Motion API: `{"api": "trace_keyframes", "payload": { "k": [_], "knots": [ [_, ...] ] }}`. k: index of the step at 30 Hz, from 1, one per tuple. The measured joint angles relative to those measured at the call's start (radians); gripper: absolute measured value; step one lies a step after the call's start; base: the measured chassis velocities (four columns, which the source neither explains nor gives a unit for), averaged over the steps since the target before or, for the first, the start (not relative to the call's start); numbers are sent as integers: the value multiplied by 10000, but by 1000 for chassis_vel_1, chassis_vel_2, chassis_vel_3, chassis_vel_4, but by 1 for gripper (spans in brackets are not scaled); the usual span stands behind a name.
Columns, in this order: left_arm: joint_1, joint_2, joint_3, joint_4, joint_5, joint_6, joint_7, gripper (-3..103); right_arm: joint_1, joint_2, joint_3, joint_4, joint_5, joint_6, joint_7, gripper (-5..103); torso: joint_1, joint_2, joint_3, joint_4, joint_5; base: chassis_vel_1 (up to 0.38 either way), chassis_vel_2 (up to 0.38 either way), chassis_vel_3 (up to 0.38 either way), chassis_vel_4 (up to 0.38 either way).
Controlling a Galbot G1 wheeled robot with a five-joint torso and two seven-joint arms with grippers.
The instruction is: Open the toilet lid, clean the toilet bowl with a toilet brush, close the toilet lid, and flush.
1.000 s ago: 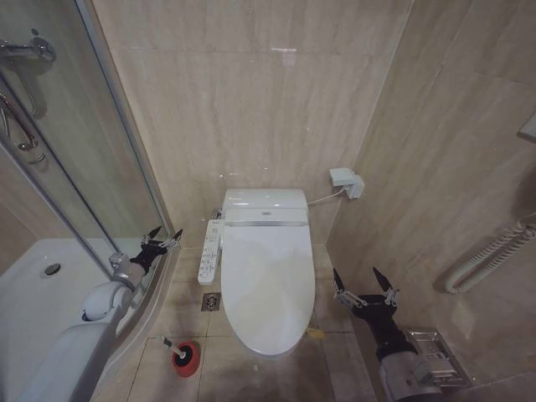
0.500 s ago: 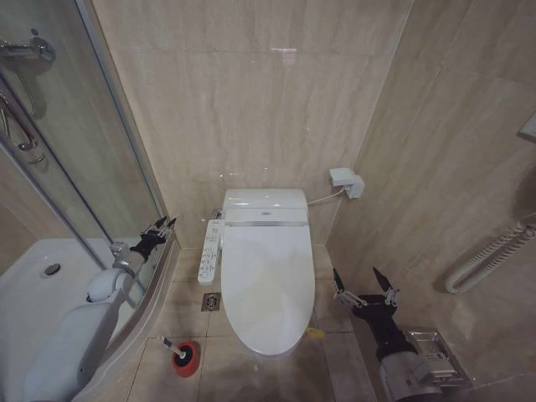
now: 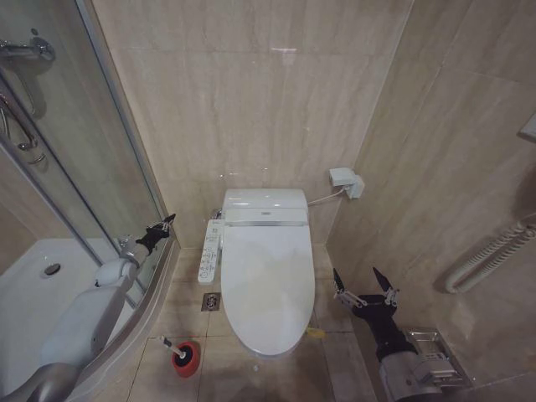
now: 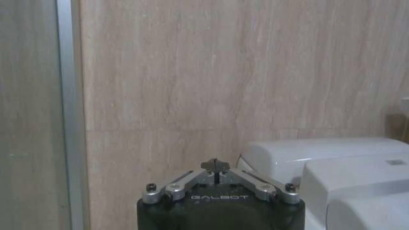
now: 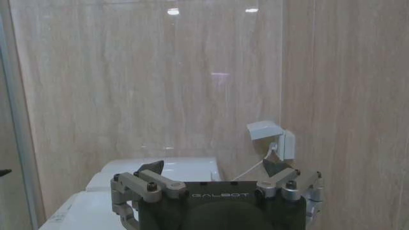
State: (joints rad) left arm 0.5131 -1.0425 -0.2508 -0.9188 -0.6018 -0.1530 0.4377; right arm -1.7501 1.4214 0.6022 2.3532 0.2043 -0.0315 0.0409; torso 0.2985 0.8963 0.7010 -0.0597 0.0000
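The white toilet lid (image 3: 268, 276) lies closed over the toilet bowl, hiding the basin, with a small yellow object on the floor by its right front edge. A white button strip (image 3: 209, 249) runs along the toilet's left side. The toilet brush (image 3: 172, 346) stands in a red cup (image 3: 187, 358) on the floor, left of the toilet's front. My left gripper (image 3: 161, 228) hangs shut by the shower glass, left of the button strip; its fingertips meet in the left wrist view (image 4: 215, 166). My right gripper (image 3: 365, 285) is open and empty, right of the toilet (image 5: 214, 168).
A curved glass shower enclosure (image 3: 100, 167) and white shower tray (image 3: 33, 285) fill the left. A floor drain (image 3: 211, 301) sits beside the toilet. A white wall box (image 3: 345, 180) with cable is behind, a coiled hose (image 3: 490, 260) on the right wall.
My left gripper has closed its fingers and moved a little forward along the shower glass. The right arm, lid and brush have not moved.
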Motion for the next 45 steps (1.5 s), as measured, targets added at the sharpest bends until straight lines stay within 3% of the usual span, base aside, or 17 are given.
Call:
{"api": "trace_keyframes", "payload": {
  "k": [8, 23, 26, 31, 45],
  "knots": [
    [-433, -257, 373, 720, 58, -340, 293, 0, 0, 0, 0, 0, 0, 0, 0, 100, 0, 0, 0, 1, -1, 0, 0, 0, 0],
    [-1850, -364, 969, 2091, 391, -940, 1535, 0, 0, 0, 0, 0, 0, 0, 0, 100, 0, 0, -1, 0, 0, 0, 0, 0, 0],
    [-1869, -303, 1090, 2103, 381, -1159, 2273, 0, 0, 0, 0, 0, 0, 0, 0, 100, 0, 1, -1, -1, 0, 0, 0, 0, 0],
    [-1730, -259, 1183, 2038, 405, -1337, 2909, 0, 0, 0, 0, 0, 0, 0, 0, 100, 0, 1, 0, -1, -2, 0, 0, 0, 0],
    [-1638, -279, 1111, 2012, 400, -1561, 3195, 0, 0, 0, 0, 0, 0, 0, 0, 100, 0, 1, -1, -2, 0, 0, 0, 0, 0]
  ]
}}
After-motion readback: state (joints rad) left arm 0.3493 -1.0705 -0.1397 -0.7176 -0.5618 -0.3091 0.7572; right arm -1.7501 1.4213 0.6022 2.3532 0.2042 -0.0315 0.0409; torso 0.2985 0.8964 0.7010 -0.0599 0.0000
